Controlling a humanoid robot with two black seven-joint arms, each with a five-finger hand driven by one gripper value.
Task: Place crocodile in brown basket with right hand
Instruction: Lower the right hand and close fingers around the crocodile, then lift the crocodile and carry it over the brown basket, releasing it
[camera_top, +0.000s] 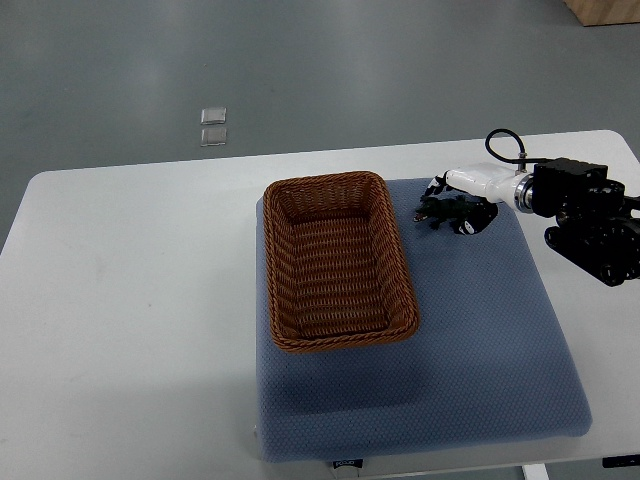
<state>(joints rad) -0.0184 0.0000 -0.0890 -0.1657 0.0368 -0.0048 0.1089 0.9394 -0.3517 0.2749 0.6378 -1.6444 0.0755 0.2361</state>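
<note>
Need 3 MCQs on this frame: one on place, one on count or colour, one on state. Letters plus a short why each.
1. Where is the crocodile relative to the brown basket?
A. inside it
B. right of it, over the blue mat
C. left of it, off the mat

2. How many robot hands show?
A. none
B. one
C. two

3. What state is the brown basket in?
A. upright and empty
B. tipped on its side
C. upright with a toy inside

Answers:
1 B: the dark green toy sits outside the basket's right rim, above the mat.
2 B: only the right robot hand shows, reaching in from the right edge at the crocodile.
3 A: the rim faces up and the woven floor is bare.
</note>
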